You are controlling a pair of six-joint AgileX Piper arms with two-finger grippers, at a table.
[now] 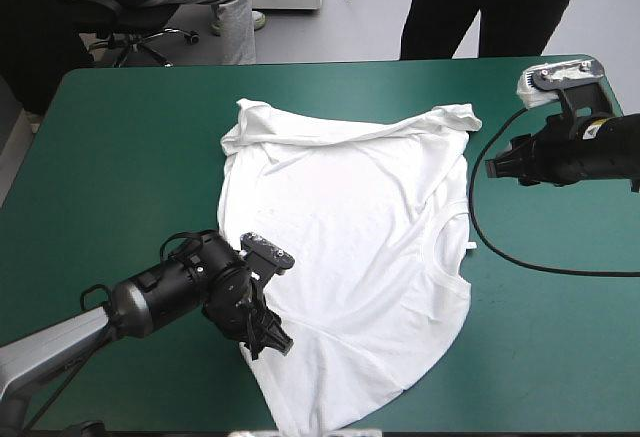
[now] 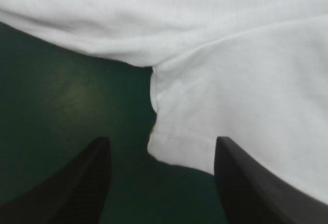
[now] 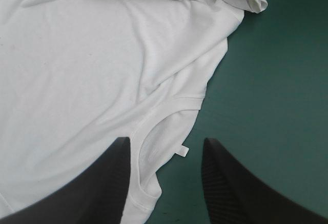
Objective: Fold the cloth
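The white T-shirt (image 1: 350,247) lies spread on the teal-green table, wrinkled, with its far edge folded over in a ridge (image 1: 350,129). My left gripper (image 1: 272,342) sits low at the shirt's near-left edge. In the left wrist view it (image 2: 161,183) is open, and a hemmed corner of the T-shirt (image 2: 177,147) lies between its black fingers (image 2: 77,183). My right gripper (image 1: 493,169) hovers off the shirt's right side, apart from the cloth. In the right wrist view it (image 3: 164,183) is open above the neck opening (image 3: 154,126) and a small label (image 3: 183,151).
Bare teal-green cover (image 1: 130,157) stretches to the left of the shirt, and a narrower strip (image 1: 560,327) lies on its right. The shirt's near hem (image 1: 310,419) reaches almost to the table's front edge.
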